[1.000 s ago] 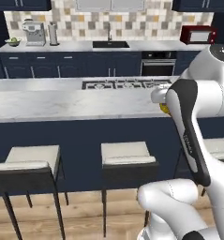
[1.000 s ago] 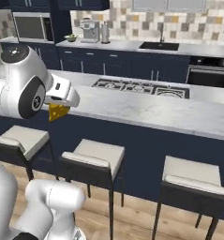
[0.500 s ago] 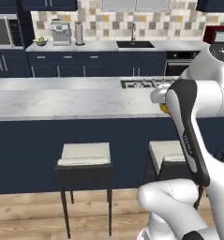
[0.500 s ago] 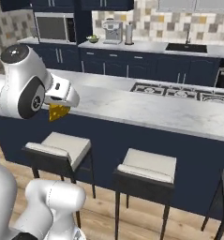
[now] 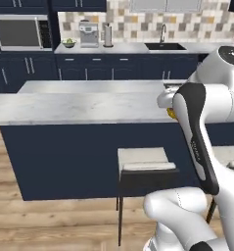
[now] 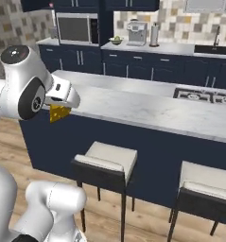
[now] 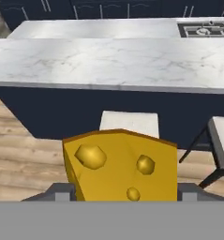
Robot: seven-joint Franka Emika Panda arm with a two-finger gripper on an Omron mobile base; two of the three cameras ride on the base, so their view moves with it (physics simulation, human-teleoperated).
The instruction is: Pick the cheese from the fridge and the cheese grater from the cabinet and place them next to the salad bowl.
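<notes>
My gripper (image 6: 61, 105) is shut on the cheese (image 7: 125, 166), a yellow-orange wedge with holes. I hold it in the air just in front of the marble island counter (image 5: 84, 105), near that counter's height. In the left base view a sliver of the cheese (image 5: 171, 114) peeks out behind my forearm. The hand view has the fingertips (image 7: 61, 192) on either side of the wedge. The salad bowl (image 6: 116, 40) stands far off on the back counter, left of the coffee machine (image 6: 136, 33); it is also small in the left base view, salad bowl (image 5: 68, 43). The fridge and the cheese grater are out of view.
Stools (image 6: 107, 160) stand along the island's near side, over wooden floor. A cooktop (image 6: 204, 95) lies on the island to the right. A microwave (image 5: 21, 32), a sink (image 5: 165, 46) and navy cabinets (image 5: 104, 67) line the back wall.
The whole picture has shifted right, so the base has driven left along the island. The arm holds the cheese in the same pose throughout.
</notes>
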